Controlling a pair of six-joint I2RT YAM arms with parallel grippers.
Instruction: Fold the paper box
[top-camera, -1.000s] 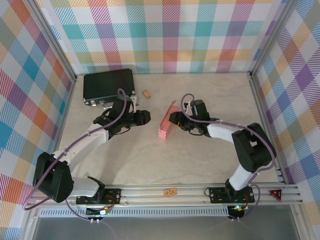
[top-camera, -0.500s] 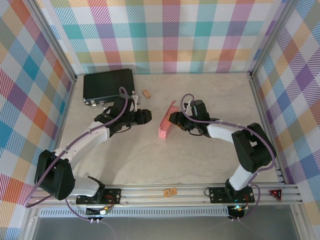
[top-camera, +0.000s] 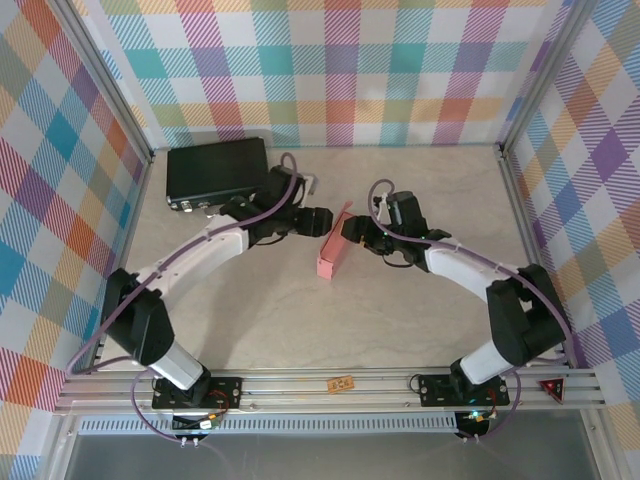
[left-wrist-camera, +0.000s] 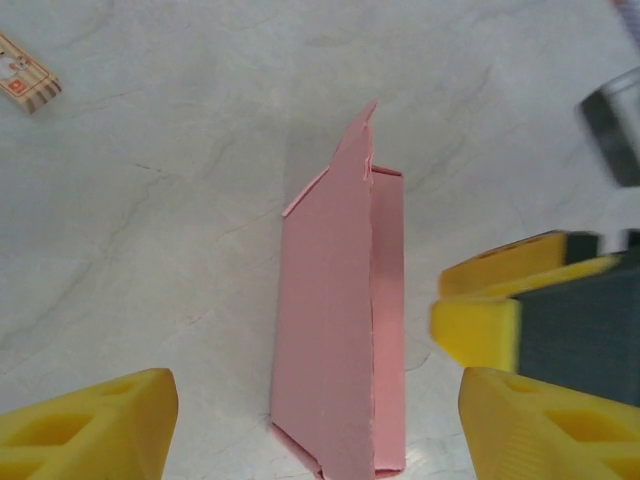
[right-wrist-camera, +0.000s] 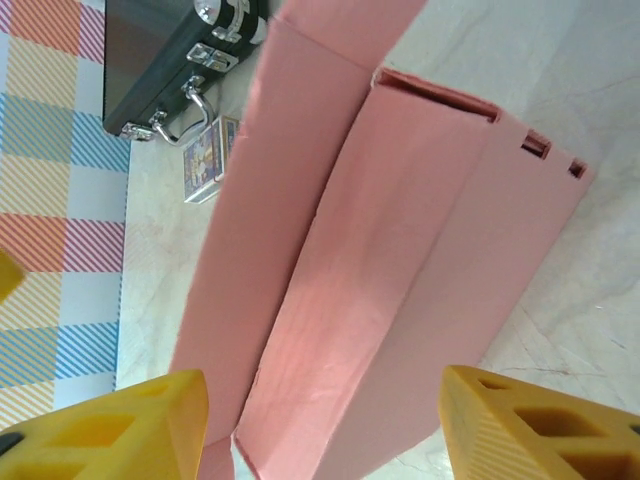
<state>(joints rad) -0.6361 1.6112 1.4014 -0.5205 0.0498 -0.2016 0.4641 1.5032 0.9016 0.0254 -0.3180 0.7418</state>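
Note:
The paper box (top-camera: 333, 247) is salmon-pink card, partly folded into a long narrow shape, and it rests on the table with one flap raised. My left gripper (top-camera: 319, 222) is just left of its far end. In the left wrist view the box (left-wrist-camera: 340, 330) lies between the open yellow fingers (left-wrist-camera: 90, 425), apart from both. My right gripper (top-camera: 352, 230) is at the box's right side. Its fingers (right-wrist-camera: 545, 425) are open and straddle the box (right-wrist-camera: 400, 280), whose raised flap passes close by the left one.
A black hard case (top-camera: 217, 170) lies at the back left of the table and also shows as a case (right-wrist-camera: 160, 60) from the right wrist. A tiny tan block (left-wrist-camera: 25, 85) sits near it. Metal frame rails (top-camera: 520, 220) edge the table.
My left arm has swung right from beside the black case up to the box, and its jaws have spread wider. The right gripper's jaws have also widened around the box.

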